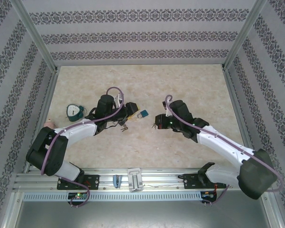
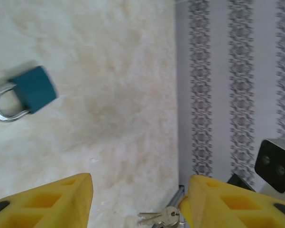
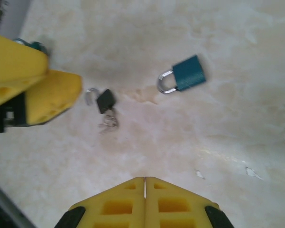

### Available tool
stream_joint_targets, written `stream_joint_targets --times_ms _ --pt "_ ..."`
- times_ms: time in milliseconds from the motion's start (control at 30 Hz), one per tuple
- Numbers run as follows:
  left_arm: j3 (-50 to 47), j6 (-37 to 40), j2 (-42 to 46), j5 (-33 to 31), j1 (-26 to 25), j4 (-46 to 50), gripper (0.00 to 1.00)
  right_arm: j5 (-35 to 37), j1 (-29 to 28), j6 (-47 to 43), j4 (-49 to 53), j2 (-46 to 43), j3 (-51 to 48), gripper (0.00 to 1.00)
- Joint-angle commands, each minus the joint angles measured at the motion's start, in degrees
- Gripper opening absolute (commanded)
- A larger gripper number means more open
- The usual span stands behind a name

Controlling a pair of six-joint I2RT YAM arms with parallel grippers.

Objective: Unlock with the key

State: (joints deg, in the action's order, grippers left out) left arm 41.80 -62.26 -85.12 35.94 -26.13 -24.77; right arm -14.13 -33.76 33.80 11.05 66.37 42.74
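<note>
Your left fingers (image 2: 61, 199) spread, empty. Your right fingers (image 3: 118, 199) pressed together on a small bunch of keys. Blue padlock (image 3: 187, 73) mid-surface (image 3: 218, 142); black padlock (image 3: 105, 99) with keys (image 3: 109, 121) near, toward left edge.

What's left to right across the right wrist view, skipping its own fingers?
left gripper → black padlock, keys right next to it → blue padlock

One blue metal padlock (image 1: 143, 114) lies flat on the beige marbled table (image 1: 189, 90), between the left hand (image 1: 131, 112) and right hand (image 1: 157, 121). A small bunch of keys (image 1: 125, 127) lies near the left hand. A teal round object (image 1: 75, 111) sits well apart, leftward.
</note>
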Motion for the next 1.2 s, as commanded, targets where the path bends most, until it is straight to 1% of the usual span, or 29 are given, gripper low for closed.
stream_joint_targets --times_ms 0,133,300,367,533,633,867,900,1033,1167 --pt "-1.21 -2.78 -0.42 6.44 0.47 -16.74 0.59 -7.57 1.69 -1.23 0.03 -2.46 2.04 0.00" --pt "-1.30 -4.67 -2.01 11.06 -0.16 -26.02 0.59 -13.37 3.45 -0.02 -0.39 -4.24 3.51 0.00" --pt "-0.73 -5.44 -4.01 16.18 -1.74 -32.53 0.53 -19.80 5.90 3.30 -2.96 -5.61 4.37 0.00" --pt "-0.90 -5.68 -4.70 17.26 -2.76 -36.53 0.53 -23.08 6.74 4.82 -5.09 -5.68 4.38 0.00" --pt "-0.08 -3.94 -5.14 18.84 -4.79 -36.77 0.54 -28.32 7.96 9.35 -11.43 -5.79 3.32 0.00" --pt "0.93 -3.26 -5.27 19.86 -5.70 -35.89 0.56 -29.11 8.26 10.88 -13.11 -5.62 3.07 0.00" --pt "0.84 -5.34 -6.26 21.25 -6.64 -40.93 0.56 -30.06 9.37 13.32 -15.36 -5.37 3.07 0.00" --pt "0.68 -5.85 -6.43 21.36 -6.74 -42.28 0.56 -30.08 9.40 13.68 -15.81 -5.41 2.93 0.00" --pt "0.23 -11.72 -8.78 21.54 -6.91 -52.61 0.57 -30.37 10.02 15.04 -17.45 -5.53 2.05 0.00" --pt "0.83 -14.33 -11.08 21.67 -7.56 -56.88 0.57 -31.37 10.55 17.44 -20.78 -5.51 0.82 0.00"
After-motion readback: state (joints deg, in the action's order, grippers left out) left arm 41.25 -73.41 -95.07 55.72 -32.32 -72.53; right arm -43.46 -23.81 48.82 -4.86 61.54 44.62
